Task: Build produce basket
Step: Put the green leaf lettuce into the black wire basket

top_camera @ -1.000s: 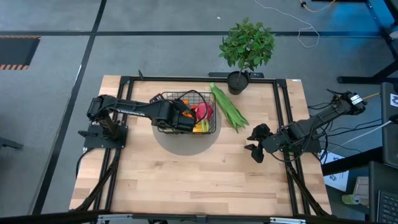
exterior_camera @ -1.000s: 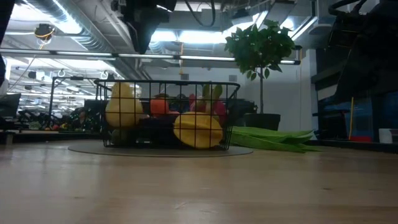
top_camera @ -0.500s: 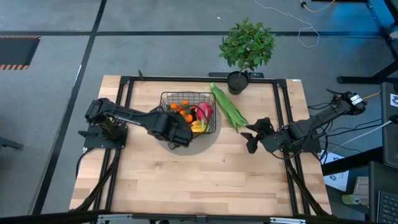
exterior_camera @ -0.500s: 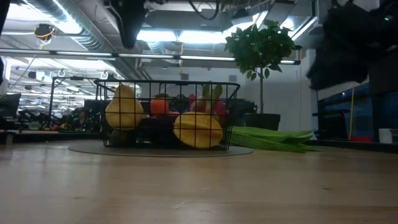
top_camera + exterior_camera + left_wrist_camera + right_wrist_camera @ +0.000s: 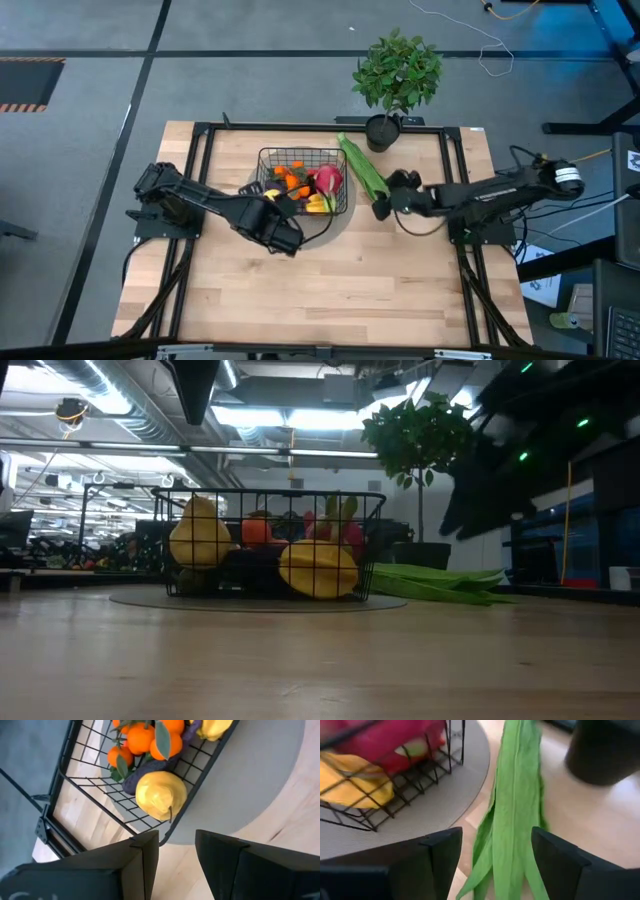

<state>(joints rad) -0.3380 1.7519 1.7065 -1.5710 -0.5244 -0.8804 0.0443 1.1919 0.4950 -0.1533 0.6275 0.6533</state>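
The black wire basket stands on a round grey mat and holds small oranges, a pink dragon fruit, dark produce and yellow fruits. One yellow fruit lies in the basket's near-left corner. My left gripper hovers open just off that corner, above the mat's edge. The long green pods lie flat on the table to the right of the basket. My right gripper is open above their near end, one finger on either side, and touches nothing.
A black pot with a leafy plant stands at the table's far edge, just beyond the far end of the pods. The grey mat reaches past the basket on the near side. Bare wood fills the near half of the table.
My left gripper has drawn out from over the basket toward the table's near edge and now hangs off the basket's near-left corner. My right gripper has swung from the table's right side leftward, to above the near end of the pods. Basket and produce have stayed put.
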